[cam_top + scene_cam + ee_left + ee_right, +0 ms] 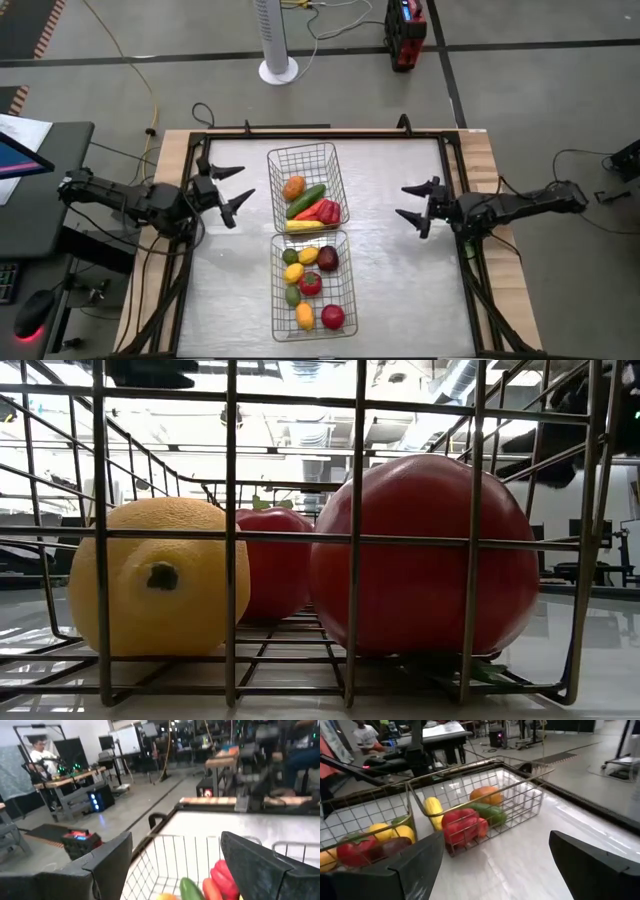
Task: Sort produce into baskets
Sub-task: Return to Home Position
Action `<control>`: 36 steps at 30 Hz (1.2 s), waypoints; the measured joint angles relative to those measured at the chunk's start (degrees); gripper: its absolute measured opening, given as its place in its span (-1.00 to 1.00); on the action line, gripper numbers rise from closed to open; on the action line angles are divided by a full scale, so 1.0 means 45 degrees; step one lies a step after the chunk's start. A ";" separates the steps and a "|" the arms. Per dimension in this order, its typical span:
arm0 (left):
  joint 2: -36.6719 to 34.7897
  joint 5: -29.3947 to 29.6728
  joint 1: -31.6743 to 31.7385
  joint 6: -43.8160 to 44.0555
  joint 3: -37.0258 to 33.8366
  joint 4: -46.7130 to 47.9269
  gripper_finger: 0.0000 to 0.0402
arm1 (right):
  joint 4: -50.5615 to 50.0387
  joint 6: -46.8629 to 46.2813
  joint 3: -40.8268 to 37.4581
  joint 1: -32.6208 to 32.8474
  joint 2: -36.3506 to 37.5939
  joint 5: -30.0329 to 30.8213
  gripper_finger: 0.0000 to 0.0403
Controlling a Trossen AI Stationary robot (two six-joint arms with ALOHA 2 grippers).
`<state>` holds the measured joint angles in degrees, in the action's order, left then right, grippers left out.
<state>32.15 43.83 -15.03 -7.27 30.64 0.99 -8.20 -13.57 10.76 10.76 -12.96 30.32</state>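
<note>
Far basket [300, 149] w/ cucumber [307, 199], red peppers [325, 211]; near basket [273, 300] end-to-end, w/ apples [333, 317], lemons [294, 272], limes [293, 296].

Left arm [130, 198] stretched level from the left side, left hand [246, 182] pointing inward, fingers [107, 865] spread wide, empty, right arm [520, 203] mirroring it from the right, right hand [401, 200] likewise spread wide and empty, hands well apart
</note>
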 joint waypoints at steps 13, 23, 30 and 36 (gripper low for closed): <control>-0.2560 0.0127 0.0372 -0.0375 -0.2731 -0.2209 0.45 | -0.2707 -0.0344 0.0445 0.0577 0.2814 0.0875 0.91; -0.4987 -0.1246 0.1010 -0.0757 -0.4635 -0.3754 0.45 | -0.0770 0.0459 0.0171 0.0068 0.2655 0.1979 0.91; -0.6651 -0.1287 0.1010 -0.1681 -0.6133 -0.5517 0.45 | -0.0699 0.0457 0.0172 -0.0385 0.2621 0.1984 0.91; -0.7084 -0.1617 0.1015 -0.1912 -0.6679 -0.6443 0.45 | -0.0741 0.0743 0.0172 -0.0806 0.2621 0.1979 0.91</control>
<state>0.27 36.55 -10.46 -15.87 0.58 -28.00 -11.53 -10.23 11.53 7.13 -1.17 39.22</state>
